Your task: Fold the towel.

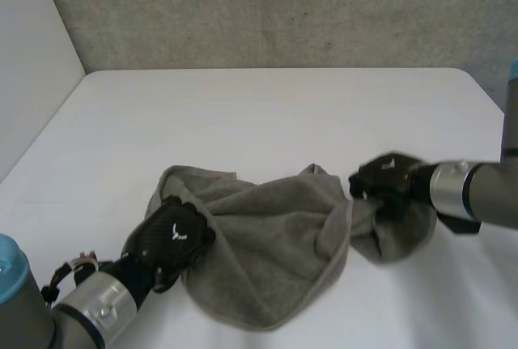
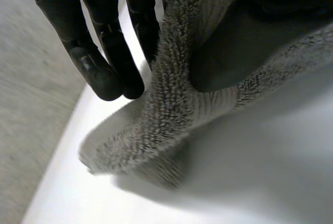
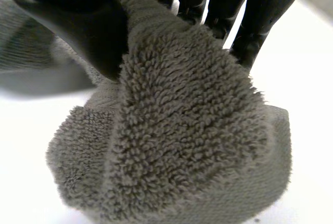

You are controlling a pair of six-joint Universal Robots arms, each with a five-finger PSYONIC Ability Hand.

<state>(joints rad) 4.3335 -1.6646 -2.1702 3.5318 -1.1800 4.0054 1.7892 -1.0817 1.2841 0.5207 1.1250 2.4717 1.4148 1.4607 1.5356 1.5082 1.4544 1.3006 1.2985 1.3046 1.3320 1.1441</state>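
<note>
A grey towel lies bunched on the white table, sagging between my two hands. My left hand holds its near left edge; in the left wrist view the thumb presses the towel against the fingers. My right hand grips the right end, lifted slightly off the table. In the right wrist view the thumb pinches the towel against the fingers, and the cloth hangs below them.
A grey wall rises behind the table's far edge. A white panel stands at the left side. Bare tabletop lies beyond the towel and to its left.
</note>
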